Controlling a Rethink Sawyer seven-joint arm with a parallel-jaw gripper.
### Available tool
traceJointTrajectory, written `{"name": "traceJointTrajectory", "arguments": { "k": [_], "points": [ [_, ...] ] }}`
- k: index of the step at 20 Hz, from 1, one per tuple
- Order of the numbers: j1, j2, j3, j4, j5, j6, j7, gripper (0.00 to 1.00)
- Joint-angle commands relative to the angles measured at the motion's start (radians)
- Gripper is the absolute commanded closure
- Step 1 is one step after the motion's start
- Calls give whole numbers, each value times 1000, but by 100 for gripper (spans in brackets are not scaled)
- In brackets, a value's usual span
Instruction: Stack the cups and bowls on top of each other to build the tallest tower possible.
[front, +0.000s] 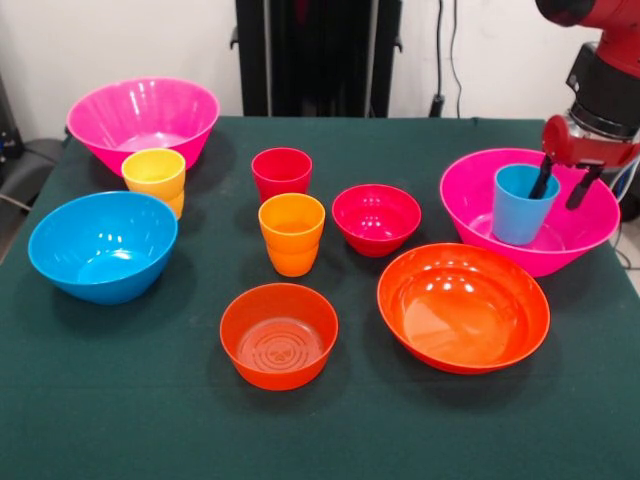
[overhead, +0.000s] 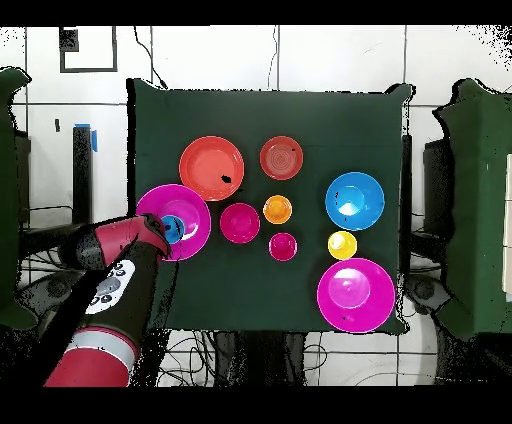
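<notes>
Nearest you sit the small orange bowl (front: 279, 335) and the wide shallow orange bowl (front: 463, 306), both open side up on the green cloth (front: 120, 400). Behind them you have the medium blue bowl (front: 103, 246), the orange cup (front: 291, 233) and the small crimson bowl (front: 376, 219), then the yellow cup (front: 154, 178) and the red cup (front: 281, 173), each standing apart from the others. Farther back on one side is a large pink bowl (front: 143, 120); on the other, the second large pink bowl (front: 530, 212) holds the blue cup (front: 523, 203) upright inside it. The gripper (front: 562, 184) is down at that cup, jaws apart and straddling its right wall, one finger inside the mouth and one outside. Nothing is stacked high yet. Expect these pieces to be light, stiff and slick; you will likely do best pinching a cup by its rim wall, firmly and squarely, since glossy plastic may slip or tip.
</notes>
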Motion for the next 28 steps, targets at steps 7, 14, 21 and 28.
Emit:
{"name": "traceJointTrajectory", "arguments": {
  "k": [7, 14, 21, 28],
  "points": [
    [-37, -64, 50, -28, 8, 209, 120, 0],
    [-76, -84, 74, -17, -1, 211, 100, 0],
    [-147, -158, 102, 83, -30, 175, 28, 0],
    [-227, -207, 135, 179, -77, 111, -34, 0]
  ]
}}
